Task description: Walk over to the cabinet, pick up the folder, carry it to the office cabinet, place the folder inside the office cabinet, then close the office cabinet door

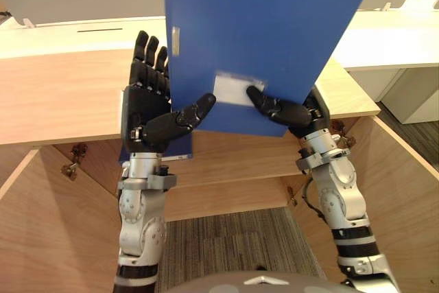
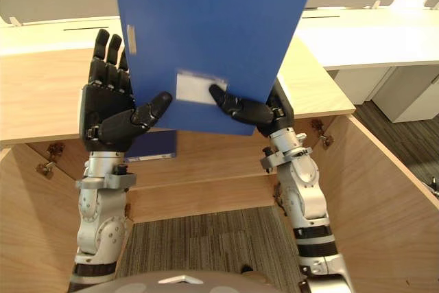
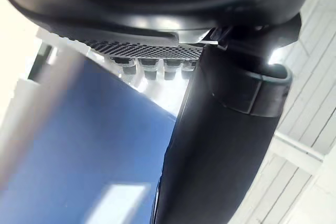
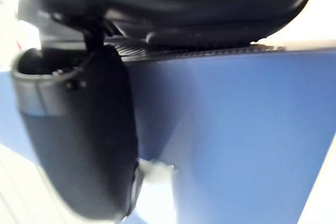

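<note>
I hold a large blue folder (image 1: 267, 25) upright in front of me, over the open wooden cabinet (image 1: 62, 94). A white label (image 1: 233, 90) sits near its lower edge. My left hand (image 1: 144, 101) is at the folder's left edge, fingers straight up beside it and thumb laid across the front face. My right hand (image 1: 291, 111) grips the lower right corner with its thumb on the front, its fingers behind the folder. The left wrist view has the folder (image 3: 79, 145) beside the thumb (image 3: 220, 145). In the right wrist view the thumb (image 4: 79, 129) presses on the blue face (image 4: 236, 129).
Both cabinet doors stand open, one at the left (image 1: 41, 224) and one at the right (image 1: 405, 204). Inside are a wooden shelf (image 1: 226, 197) and a second blue folder (image 1: 175, 147) behind my left wrist. White desks (image 1: 391, 39) stand beyond the cabinet. Grey carpet (image 1: 226, 238) lies below.
</note>
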Available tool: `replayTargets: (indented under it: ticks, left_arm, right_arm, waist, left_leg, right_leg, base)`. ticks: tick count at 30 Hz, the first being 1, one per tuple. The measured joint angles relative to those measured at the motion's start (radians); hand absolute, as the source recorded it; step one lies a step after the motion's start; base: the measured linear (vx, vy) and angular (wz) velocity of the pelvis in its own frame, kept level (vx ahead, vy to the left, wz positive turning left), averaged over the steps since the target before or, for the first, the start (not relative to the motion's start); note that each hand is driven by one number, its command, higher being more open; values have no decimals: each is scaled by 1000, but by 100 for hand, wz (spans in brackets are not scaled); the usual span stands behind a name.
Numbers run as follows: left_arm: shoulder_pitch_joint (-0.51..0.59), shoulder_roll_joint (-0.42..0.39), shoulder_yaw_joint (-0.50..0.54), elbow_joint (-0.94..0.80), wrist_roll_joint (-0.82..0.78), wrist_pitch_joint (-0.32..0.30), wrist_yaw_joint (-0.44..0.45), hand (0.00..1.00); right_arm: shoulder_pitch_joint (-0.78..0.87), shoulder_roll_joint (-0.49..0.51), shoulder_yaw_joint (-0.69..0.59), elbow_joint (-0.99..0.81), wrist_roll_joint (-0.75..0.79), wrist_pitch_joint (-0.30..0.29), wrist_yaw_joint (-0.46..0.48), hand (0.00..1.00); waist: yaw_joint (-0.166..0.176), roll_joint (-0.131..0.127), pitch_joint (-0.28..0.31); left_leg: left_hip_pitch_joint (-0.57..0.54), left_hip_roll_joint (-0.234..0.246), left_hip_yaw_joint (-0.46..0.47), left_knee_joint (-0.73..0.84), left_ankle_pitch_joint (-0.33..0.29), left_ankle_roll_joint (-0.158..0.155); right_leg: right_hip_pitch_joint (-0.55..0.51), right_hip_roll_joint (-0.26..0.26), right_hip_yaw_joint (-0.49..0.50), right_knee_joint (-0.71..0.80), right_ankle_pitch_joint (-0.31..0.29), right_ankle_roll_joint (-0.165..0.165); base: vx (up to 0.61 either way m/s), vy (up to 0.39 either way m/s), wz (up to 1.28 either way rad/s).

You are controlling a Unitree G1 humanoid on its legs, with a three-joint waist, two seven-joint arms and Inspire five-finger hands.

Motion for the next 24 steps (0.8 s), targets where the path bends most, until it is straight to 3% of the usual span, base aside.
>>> replayTargets:
  ticks: [5,13,18,24]
  left_arm:
    - [100,-98,176,-49,119,-10,139,100]
    - [258,-132,324,-49,195,-18,267,100]
    - [294,-144,352,15,230,-15,277,100]
    - [325,-154,347,272,235,43,256,100]
  right_arm:
    - [81,63,-72,-116,0,-61,-29,0]
    - [156,90,-113,-155,-18,-80,-68,0]
    - [177,89,-101,-155,-54,-78,-67,0]
    - [177,80,-80,-155,-81,-76,-69,0]
  waist:
    - [3,3,-2]
    - [24,4,-12]
    - [44,1,-14]
    - [50,-6,-18]
  left_leg:
    - [8,-1,-25,-28,18,-4]
    - [21,1,-68,-74,43,-9]
    - [19,2,-88,-74,43,-10]
    - [4,-1,-110,-74,48,-10]
  right_leg:
    - [9,0,-26,0,-10,-1]
    - [25,1,-73,0,-27,0]
    - [32,-1,-91,-2,-30,1]
    - [30,-6,-116,-2,-35,3]
  base:
    - [1,-16,13]
    - [-1,-23,18]
    - [-4,-11,13]
    - [-17,-8,11]
